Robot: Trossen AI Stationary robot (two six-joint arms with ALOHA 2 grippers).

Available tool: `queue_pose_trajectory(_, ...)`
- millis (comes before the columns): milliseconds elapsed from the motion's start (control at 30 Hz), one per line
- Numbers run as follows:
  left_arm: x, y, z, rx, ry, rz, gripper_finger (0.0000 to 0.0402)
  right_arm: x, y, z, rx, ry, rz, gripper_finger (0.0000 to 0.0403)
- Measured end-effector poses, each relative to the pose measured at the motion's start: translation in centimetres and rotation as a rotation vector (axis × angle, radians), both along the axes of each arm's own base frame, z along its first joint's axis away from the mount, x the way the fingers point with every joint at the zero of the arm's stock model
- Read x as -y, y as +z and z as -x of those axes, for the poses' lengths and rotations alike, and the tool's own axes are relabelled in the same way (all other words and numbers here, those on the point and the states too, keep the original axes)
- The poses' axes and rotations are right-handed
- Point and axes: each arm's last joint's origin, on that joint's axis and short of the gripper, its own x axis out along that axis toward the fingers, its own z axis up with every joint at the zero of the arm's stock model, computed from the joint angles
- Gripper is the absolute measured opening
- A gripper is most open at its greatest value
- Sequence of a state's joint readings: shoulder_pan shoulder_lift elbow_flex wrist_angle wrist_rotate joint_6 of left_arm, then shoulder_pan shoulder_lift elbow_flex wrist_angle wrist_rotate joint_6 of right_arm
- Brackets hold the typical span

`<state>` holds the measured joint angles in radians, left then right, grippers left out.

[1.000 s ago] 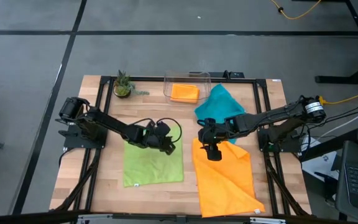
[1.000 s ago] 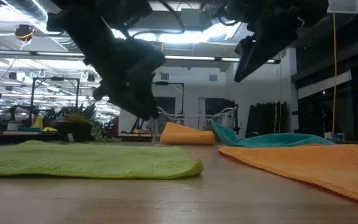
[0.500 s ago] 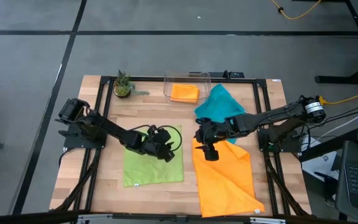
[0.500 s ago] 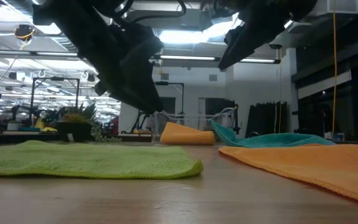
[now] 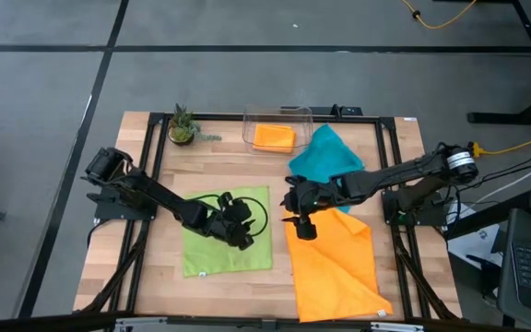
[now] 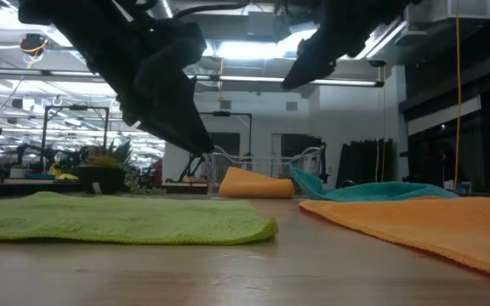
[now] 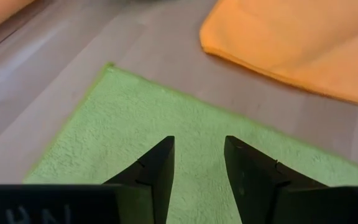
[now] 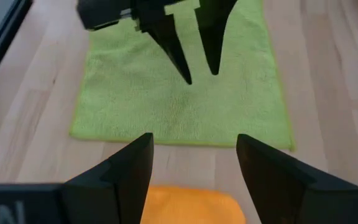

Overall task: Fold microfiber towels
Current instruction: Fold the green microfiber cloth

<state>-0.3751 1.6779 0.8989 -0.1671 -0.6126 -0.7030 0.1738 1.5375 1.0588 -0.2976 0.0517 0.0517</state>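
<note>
Left claw (image 5: 244, 242) has slid down over the lime towel (image 5: 201, 254), parted, empty.

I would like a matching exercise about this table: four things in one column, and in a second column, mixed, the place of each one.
Things:
1. lime green microfiber towel
2. small folded orange towel
3. teal microfiber towel
4. small potted green plant

Places:
A. inside the clear plastic bin at the table's far edge
B. at the far left corner of the wooden table
C. spread flat under the left gripper
D. crumpled beside the bin, behind the large orange microfiber towel

Pairs: 1-C, 2-A, 3-D, 4-B
</note>
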Motion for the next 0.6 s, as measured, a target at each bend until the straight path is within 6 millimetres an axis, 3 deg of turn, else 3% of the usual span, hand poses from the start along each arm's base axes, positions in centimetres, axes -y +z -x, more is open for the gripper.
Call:
queue_pose_trajectory(267,2.6,-0.3,1.3,-0.055,-0.11,0.062,0.0135,-0.7,-4.9,-3.0,-0.045,0.031,-0.017,0.0234)
queue_pose_trajectory(467,5.0,-0.9,3.5,-0.135,-0.084,0.18,0.0135,-2.5,-8.0,-4.5,-0.038,0.222,-0.178,0.0234)
queue_pose_trajectory(600,6.5,-1.3,5.0,-0.208,-0.083,0.277,0.0135,-3.5,-9.1,-4.8,-0.03,0.339,-0.183,0.0234)
